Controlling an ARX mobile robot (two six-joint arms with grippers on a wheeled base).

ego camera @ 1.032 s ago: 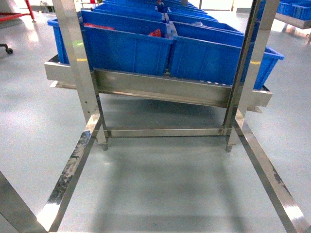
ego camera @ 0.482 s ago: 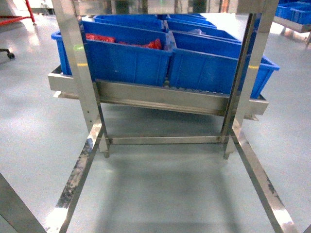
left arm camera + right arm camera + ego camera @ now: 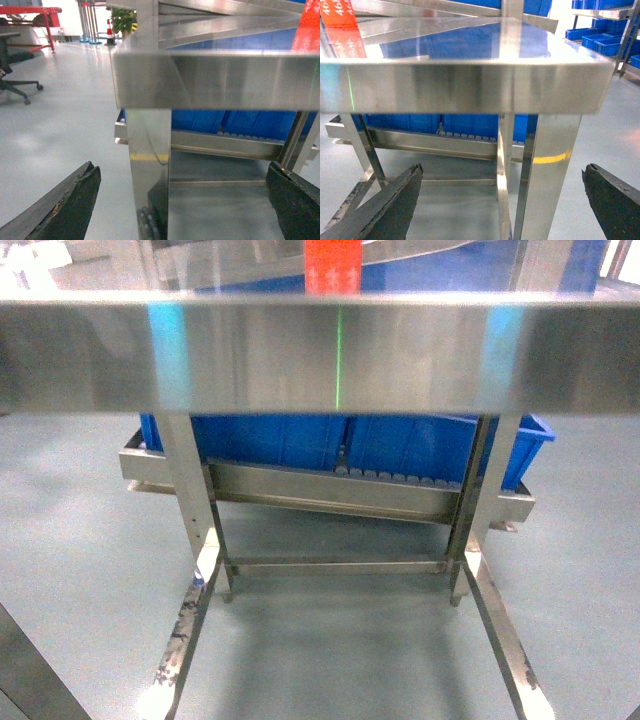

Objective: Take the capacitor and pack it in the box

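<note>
Both claws stand wide and hold nothing. In the left wrist view the left claw (image 3: 185, 200) shows its 2 dark, worn fingers (image 3: 65, 207) at the bottom corners, far apart, with the polished stainless-steel leg (image 3: 149, 170) of the rack rising in the gap between them; whether a finger touches it cannot be told. In the right wrist view the right claw (image 3: 505, 200) is spread just as wide, and another steel leg (image 3: 547, 170) stands between its 2 dark fingers (image 3: 387, 207).

A broad stainless-steel front rail (image 3: 320, 355) crosses the whole head view, level with the camera, and hides most of what lies behind it. It edges a shiny steel tabletop (image 3: 445, 40) that reflects blue. Below the rail there is open room: a lower steel shelf (image 3: 330, 490) carries big blue plastic bins (image 3: 270, 438) side by side, and under that only thin crossbars and pale grey-green floor (image 3: 340, 640). The red-orange capacitor stands on the tabletop behind the rail.

Neither arm shows in the head view; both wrists look level, pointing at the rack from below tabletop height.

The pale peach-pink box appears in none of the views.
</note>
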